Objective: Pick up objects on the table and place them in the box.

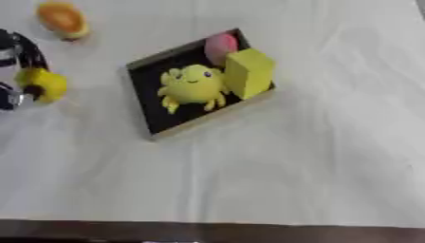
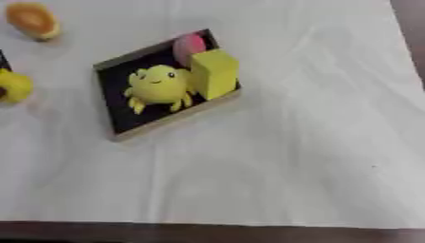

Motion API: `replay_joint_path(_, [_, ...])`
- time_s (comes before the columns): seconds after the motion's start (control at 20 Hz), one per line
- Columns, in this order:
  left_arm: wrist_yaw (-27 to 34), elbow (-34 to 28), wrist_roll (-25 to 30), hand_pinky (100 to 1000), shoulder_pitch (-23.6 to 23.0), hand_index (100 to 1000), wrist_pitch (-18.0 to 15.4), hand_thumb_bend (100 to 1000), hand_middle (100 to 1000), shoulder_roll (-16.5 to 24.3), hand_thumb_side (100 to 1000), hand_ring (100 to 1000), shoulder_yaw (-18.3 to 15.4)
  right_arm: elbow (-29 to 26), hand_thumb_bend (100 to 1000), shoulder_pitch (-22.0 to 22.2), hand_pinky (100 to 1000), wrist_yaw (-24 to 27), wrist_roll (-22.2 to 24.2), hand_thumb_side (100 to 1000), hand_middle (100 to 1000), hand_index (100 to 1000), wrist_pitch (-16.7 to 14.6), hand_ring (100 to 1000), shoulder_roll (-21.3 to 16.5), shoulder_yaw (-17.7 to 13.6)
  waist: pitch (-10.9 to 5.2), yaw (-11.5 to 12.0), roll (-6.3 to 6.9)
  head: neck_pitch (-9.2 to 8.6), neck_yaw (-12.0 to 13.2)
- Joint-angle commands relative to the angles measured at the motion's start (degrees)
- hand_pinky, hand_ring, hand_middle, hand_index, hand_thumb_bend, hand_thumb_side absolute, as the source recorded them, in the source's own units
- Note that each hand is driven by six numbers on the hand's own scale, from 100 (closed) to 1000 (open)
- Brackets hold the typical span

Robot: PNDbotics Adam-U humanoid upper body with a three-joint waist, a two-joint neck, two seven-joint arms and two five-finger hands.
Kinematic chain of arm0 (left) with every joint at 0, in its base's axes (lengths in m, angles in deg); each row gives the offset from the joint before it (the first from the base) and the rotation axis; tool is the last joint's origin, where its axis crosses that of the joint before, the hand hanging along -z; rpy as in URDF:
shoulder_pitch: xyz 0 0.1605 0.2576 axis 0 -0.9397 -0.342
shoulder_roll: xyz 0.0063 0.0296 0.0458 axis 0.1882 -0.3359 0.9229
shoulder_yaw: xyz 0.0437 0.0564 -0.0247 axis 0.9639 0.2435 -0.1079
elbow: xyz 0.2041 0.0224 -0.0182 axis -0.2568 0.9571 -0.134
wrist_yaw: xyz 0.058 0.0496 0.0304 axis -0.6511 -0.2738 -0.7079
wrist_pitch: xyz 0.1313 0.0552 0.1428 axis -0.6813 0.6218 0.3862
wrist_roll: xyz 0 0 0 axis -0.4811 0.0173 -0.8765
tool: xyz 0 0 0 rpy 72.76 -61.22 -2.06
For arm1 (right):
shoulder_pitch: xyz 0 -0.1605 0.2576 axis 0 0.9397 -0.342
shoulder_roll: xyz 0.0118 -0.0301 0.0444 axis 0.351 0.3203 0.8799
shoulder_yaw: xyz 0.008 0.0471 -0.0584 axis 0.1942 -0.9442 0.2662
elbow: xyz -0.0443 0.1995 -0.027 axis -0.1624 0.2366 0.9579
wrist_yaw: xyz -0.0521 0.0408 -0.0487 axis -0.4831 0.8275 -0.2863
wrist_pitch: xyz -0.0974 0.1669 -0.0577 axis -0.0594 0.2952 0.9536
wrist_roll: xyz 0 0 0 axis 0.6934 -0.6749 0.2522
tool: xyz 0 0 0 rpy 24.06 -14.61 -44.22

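Note:
An open box (image 1: 154, 115) with a black inside and tan rim lies askew at the upper middle of the white cloth. In it sit a yellow plush toy (image 1: 192, 85) with a smiling face, a yellow block (image 1: 247, 72) upright at its right, and a pink rounded thing (image 1: 220, 46) in the far corner. At the left edge my left hand (image 1: 23, 53), black and silver, is curled round a small yellow object (image 1: 46, 84), held left of the box and apart from it. An orange rounded object (image 1: 62, 20) lies on the cloth at the far left.
White wrinkled cloth (image 1: 315, 156) covers the table, open to the right of and in front of the box. The table's dark front edge (image 1: 249, 233) runs along the bottom.

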Motion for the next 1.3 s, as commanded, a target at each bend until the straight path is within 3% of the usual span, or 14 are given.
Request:
replay_joint_path(0.05, [1.8, -5.2, -0.9, 726, 2.7, 648, -0.2, 100, 600, 0.6, 100, 675, -0.6, -0.2, 154, -0.7, 821, 0.2, -0.2, 499, 729, 868, 0.0, 830, -1.4, -1.1, -1.19, 0.2, 0.95, 0.19, -0.7])
replay_joint_path(0.35, [5.1, -8.5, 1.5, 722, 9.5, 654, -0.1, 100, 599, -4.0, 100, 676, 2.4, -0.1, 153, -1.1, 821, 0.0, 0.1, 501, 729, 869, -0.1, 830, -1.1, -0.8, -1.6, 0.3, 0.86, 0.25, -1.4])
replay_joint_path(0.65, [6.5, -4.1, 5.5, 726, 17.0, 667, -0.4, 100, 606, -12.3, 100, 685, 6.5, 0.1, 153, -1.6, 822, 0.1, 0.6, 503, 730, 869, -0.4, 830, -0.3, -0.5, -2.07, 0.1, 0.77, 0.38, -1.4])
replay_joint_path(1.0, [2.9, 6.2, 6.2, 730, 19.0, 678, -0.7, 100, 616, -16.9, 100, 696, 8.6, -0.5, 147, -1.7, 822, 0.3, 0.7, 508, 730, 869, -0.4, 829, 0.0, -0.5, -2.1, -0.2, 0.95, 0.38, -1.7])
replay_joint_path(1.3, [-0.4, 10.1, 5.3, 751, 19.6, 698, -2.2, 107, 640, -18.7, 100, 719, 9.5, -0.8, 146, -1.9, 822, 0.5, 0.7, 511, 731, 869, -0.3, 828, 0.3, -0.5, -1.93, -0.4, 0.91, 0.23, -1.8])
